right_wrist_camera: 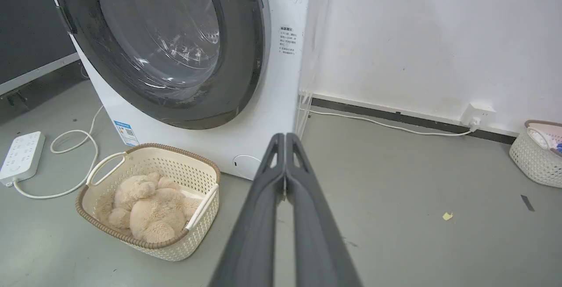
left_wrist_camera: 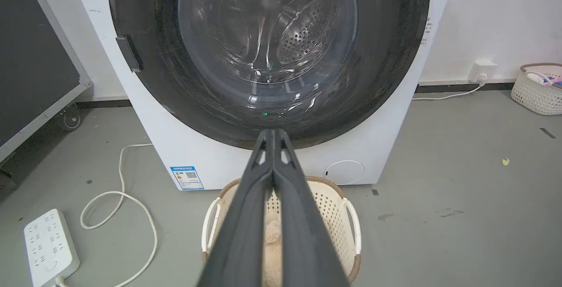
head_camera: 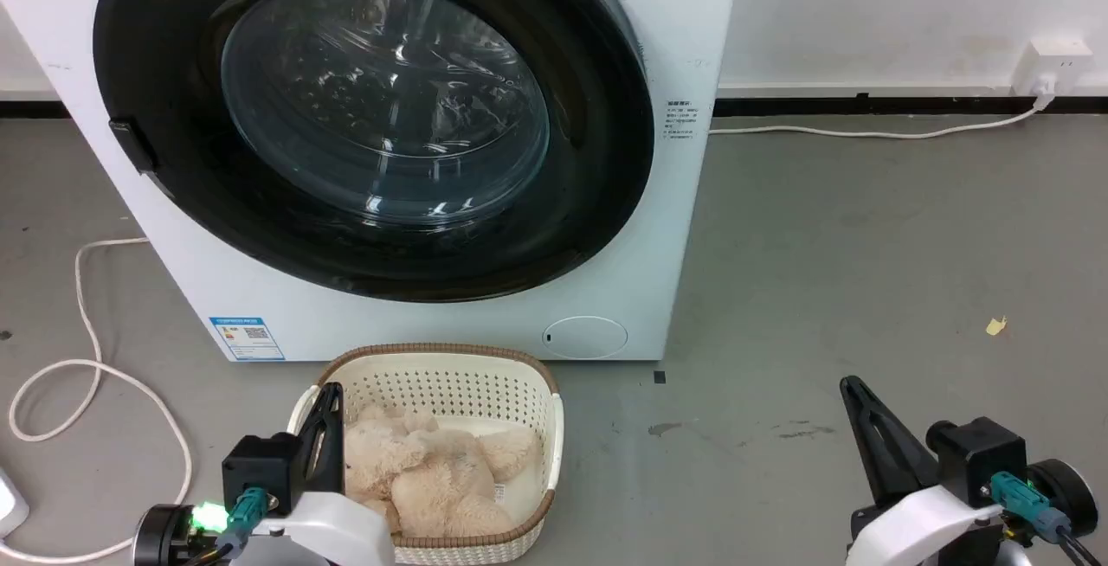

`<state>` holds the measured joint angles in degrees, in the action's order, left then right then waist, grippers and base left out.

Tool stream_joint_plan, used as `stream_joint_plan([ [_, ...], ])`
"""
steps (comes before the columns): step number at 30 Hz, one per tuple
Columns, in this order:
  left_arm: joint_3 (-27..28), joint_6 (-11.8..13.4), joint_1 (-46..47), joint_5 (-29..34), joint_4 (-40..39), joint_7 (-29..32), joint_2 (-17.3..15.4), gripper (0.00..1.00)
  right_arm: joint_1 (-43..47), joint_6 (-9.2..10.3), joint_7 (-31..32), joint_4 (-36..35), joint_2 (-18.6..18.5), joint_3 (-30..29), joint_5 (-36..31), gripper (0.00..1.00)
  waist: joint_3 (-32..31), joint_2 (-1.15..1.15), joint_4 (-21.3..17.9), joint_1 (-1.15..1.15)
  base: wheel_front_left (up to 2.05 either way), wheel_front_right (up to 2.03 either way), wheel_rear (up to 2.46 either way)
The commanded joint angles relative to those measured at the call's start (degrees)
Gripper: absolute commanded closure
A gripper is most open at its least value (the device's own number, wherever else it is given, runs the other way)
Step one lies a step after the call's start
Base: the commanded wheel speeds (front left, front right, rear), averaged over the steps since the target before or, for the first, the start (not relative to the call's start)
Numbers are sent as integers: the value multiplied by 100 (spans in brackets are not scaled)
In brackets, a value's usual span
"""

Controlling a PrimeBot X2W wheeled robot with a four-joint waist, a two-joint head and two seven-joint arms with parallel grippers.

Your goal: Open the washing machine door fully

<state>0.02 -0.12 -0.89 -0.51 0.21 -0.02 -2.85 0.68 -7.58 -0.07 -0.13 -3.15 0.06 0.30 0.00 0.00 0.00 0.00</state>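
— left end effector (head_camera: 331, 395) is pinched closed on nothing, tips pressed together, well above the basket (head_camera: 433, 350) with the plush toy (head_camera: 424, 479) in it. right end effector (head_camera: 850, 386) looks the same, closed and empty, out over the floor (head_camera: 866, 246).
— and the washing machine door (head_camera: 372, 116)?
— closed, as far as i can see. it sits flush in the front of the washing machine (head_camera: 433, 328), glass bulge in the middle, and both end effectors are well apart from it.
— so nothing's started. where would you grab?
— that small black tab (head_camera: 130, 144) on the rim's left edge looks like the catch, so i'd guess the hinge is on the other side. the left end effector is nearer it.
— pinched like that it won't hook anything.
— right. i'd spread it a little first, come in level with the tab and get one tip behind it. then pull outward along an arc, not straight back, or the glossy rim will slip free.
— the basket?
— it's just beside the machine's foot, below the door. the swing should pass above it, i think, and the left end effector is already well clear of its rim.
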Motion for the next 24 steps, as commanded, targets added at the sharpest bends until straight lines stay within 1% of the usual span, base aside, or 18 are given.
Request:
stream_joint_plan([
  [1, -2, 12, 89, 51, -21, 2, -3, 100, -68, 9, 7, 13, 27, -6, -30, 100, 0, 0, 0, 0, 0, 0, 0],
  [24, -2, 12, 89, 51, -21, 2, -3, 100, -68, 9, 7, 13, 27, -6, -30, 100, 0, 0, 0, 0, 0, 0, 0],
])
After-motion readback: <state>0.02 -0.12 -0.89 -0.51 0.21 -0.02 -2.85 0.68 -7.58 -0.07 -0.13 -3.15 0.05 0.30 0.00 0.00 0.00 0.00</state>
